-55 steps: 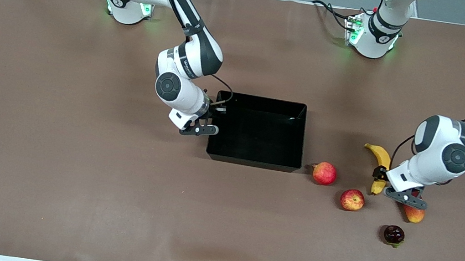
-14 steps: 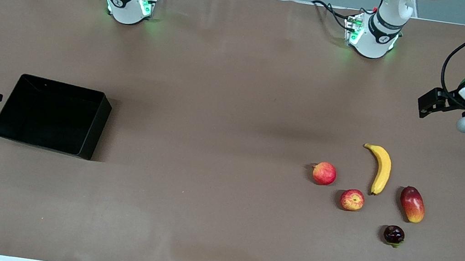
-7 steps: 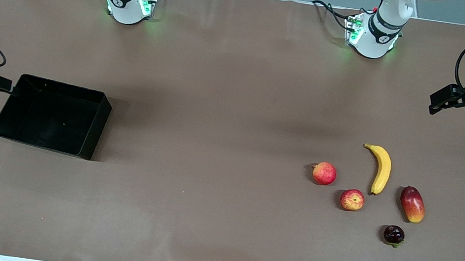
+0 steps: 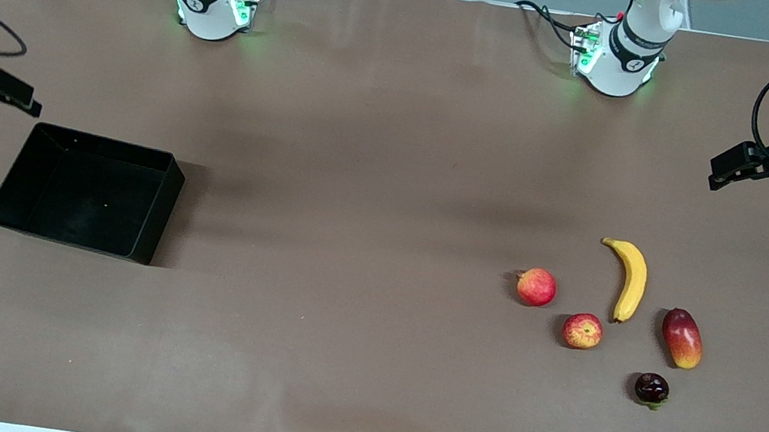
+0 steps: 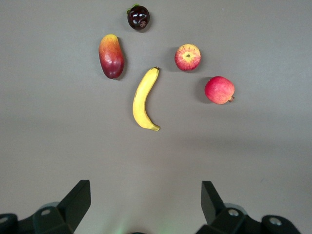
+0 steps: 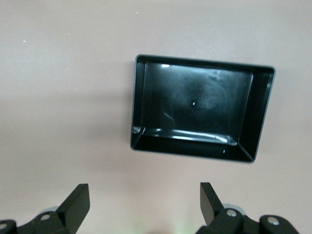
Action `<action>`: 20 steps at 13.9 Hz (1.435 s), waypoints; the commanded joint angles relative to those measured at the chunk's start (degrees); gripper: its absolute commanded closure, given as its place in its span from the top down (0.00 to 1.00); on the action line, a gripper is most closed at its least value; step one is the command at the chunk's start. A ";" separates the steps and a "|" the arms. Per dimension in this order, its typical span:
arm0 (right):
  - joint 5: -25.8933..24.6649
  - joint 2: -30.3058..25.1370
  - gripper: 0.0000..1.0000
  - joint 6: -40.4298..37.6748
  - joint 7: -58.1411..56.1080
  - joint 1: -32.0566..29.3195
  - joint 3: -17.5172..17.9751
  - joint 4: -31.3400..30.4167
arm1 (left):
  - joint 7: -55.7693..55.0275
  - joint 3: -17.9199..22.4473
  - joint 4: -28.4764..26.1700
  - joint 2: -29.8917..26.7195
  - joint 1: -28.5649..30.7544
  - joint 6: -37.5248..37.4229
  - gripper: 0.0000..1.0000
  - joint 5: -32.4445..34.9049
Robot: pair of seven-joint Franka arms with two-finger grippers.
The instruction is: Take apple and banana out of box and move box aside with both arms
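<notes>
From my station I see the right hand (image 6: pixel 141 204) has lifted away from the box (image 4: pixel 156 212) since half a second ago and now hangs over the tabletop (image 4: pixel 361 167) at the right arm's end, its fingers (image 6: pixel 75 204) spread wide with nothing between them; the box itself has not shifted, a black rectangular tray with low glossy walls that catch the light, empty, lying flat at the right arm's end; toward the left arm's end the fruit cluster sits as before; the redder round fruit (image 4: pixel 536 287) with its small nub, then the apple (image 4: pixel 582 331), small, round, red streaked with yellow, nearer the front camera; the banana (image 4: pixel 630 279), long, curved, smooth yellow, just beside both; the oblong red-and-yellow fruit (image 4: pixel 682 337), and the small dark glossy fruit (image 4: pixel 651 388) nearest the front camera; none touching another; the left hand (image 5: pixel 146 204) has barely moved, open and empty over the tabletop at the left arm's end; the brown tabletop looks matte, faintly wrinkled; I can read no writing.
</notes>
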 commanded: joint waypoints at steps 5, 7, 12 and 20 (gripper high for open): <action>-2.67 -3.56 1.00 -7.61 5.50 -3.16 4.71 3.34 | -1.50 -0.46 -1.29 0.10 0.01 0.07 1.00 -1.44; -5.55 -3.64 1.00 -8.06 5.15 -3.25 7.17 3.61 | -1.50 -0.46 -0.78 0.01 0.01 0.07 1.00 -1.44; -6.62 -3.73 1.00 -5.43 2.17 -4.22 8.68 3.00 | -0.54 -0.29 0.98 1.85 0.10 0.42 1.00 -0.92; -3.28 -3.82 1.00 -2.61 2.25 -4.13 7.09 1.15 | -0.45 -0.46 3.27 4.58 -0.52 0.51 1.00 -0.38</action>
